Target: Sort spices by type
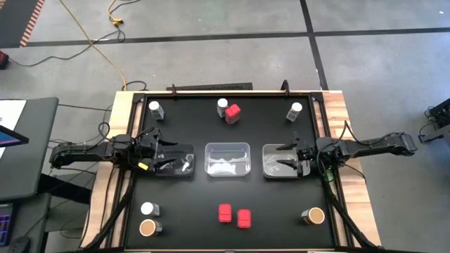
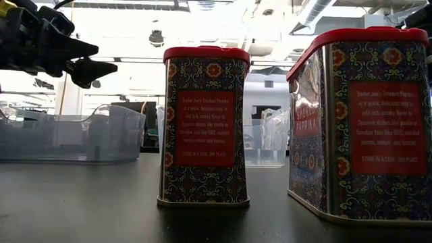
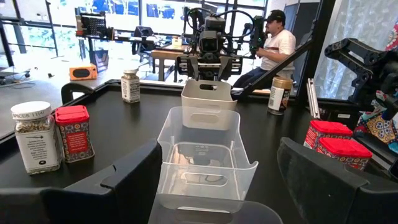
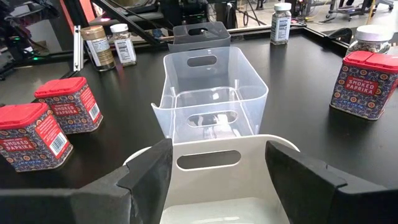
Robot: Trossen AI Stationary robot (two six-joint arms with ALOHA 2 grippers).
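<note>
tabletop (image 1: 190, 200): black, with a row of three trays across its middle: the left smoky grey, the middle clear, the right off-white
left tray (image 1: 174, 160): under the left end effector, near the left edge
middle tray (image 1: 227, 159): at the centre of the tabletop, nothing in it that I can make out
right tray (image 1: 280, 159): under the right end effector, near the right edge
left end effector (image 1: 163, 154): hovers over the left tray, fingers parted wide, holding nothing; the wrist view looks between them down the row of trays
right end effector (image 1: 285, 157): hovers over the right tray, fingers apart, holding nothing
white-capped jars: all upright, long axis vertical; one (image 1: 155, 109) near the far left corner, one (image 1: 294, 111) near the far right corner, one (image 1: 222, 107) at the middle of the far edge, one (image 1: 148, 209) near the near left corner
red tin at far edge (image 1: 233, 114): upright, touching or just beside the white-capped jar there, turned at an angle to the tabletop edges
pair of red tins (image 1: 234, 215): upright, side by side near the middle of the near edge, just apart; in the low view their printed faces look toward the near edge
tan-topped jars: upright; one (image 1: 148, 227) in the near left corner just beside a white-capped jar, one (image 1: 314, 216) near the near right corner
person (image 3: 273, 43): seated in the room beyond the tabletop, seen from the left wrist
</note>
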